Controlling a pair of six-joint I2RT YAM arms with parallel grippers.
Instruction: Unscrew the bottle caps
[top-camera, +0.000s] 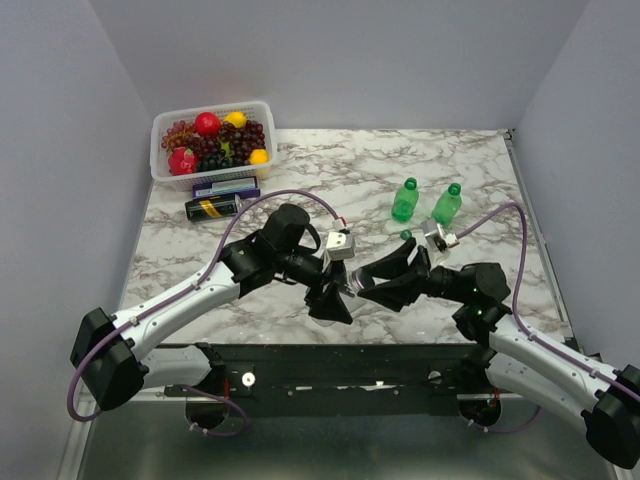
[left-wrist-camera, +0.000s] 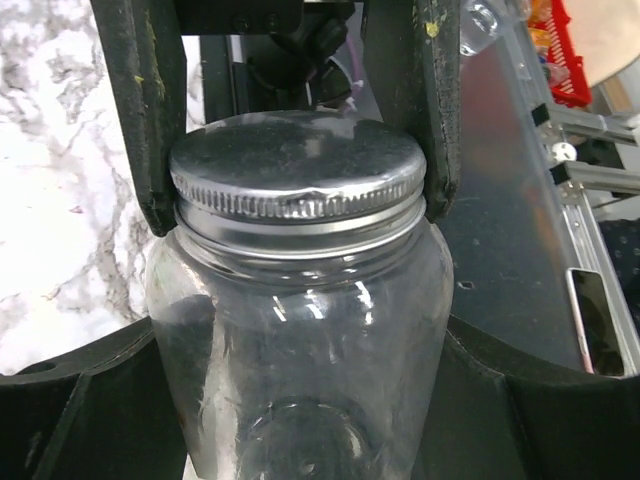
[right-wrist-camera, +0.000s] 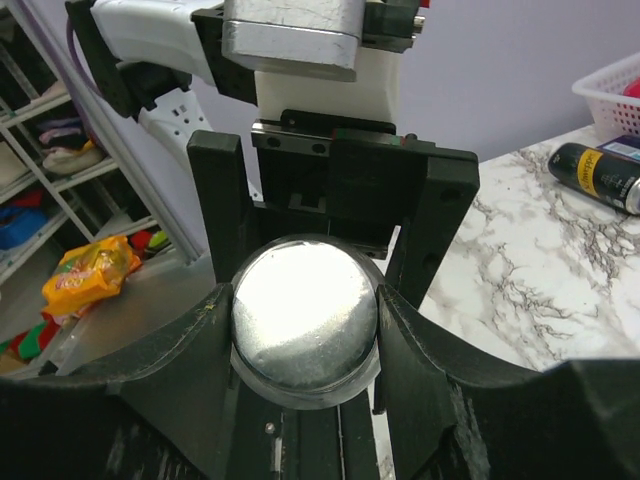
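A squat clear bottle (left-wrist-camera: 300, 330) is held off the table between both grippers, near the table's front edge. My left gripper (left-wrist-camera: 300, 345) is shut on its body. My right gripper (right-wrist-camera: 306, 325) is shut on the silvery-grey cap (right-wrist-camera: 305, 318), its fingers (left-wrist-camera: 150, 120) pressing both sides of the cap (left-wrist-camera: 298, 160). The cap sits on the bottle's neck. In the top view the two grippers (top-camera: 332, 292) (top-camera: 378, 280) meet head-on. Two green bottles (top-camera: 404, 201) (top-camera: 447, 205) stand upright behind the right gripper, each with its dark green cap (top-camera: 409, 184) (top-camera: 454, 188) off.
A white basket (top-camera: 163, 172) of fruit stands at the back left, with a blue box (top-camera: 225, 186) and a dark can with a yellow label (top-camera: 213, 207) lying in front of it. The can also shows in the right wrist view (right-wrist-camera: 598, 175). Walls close both sides.
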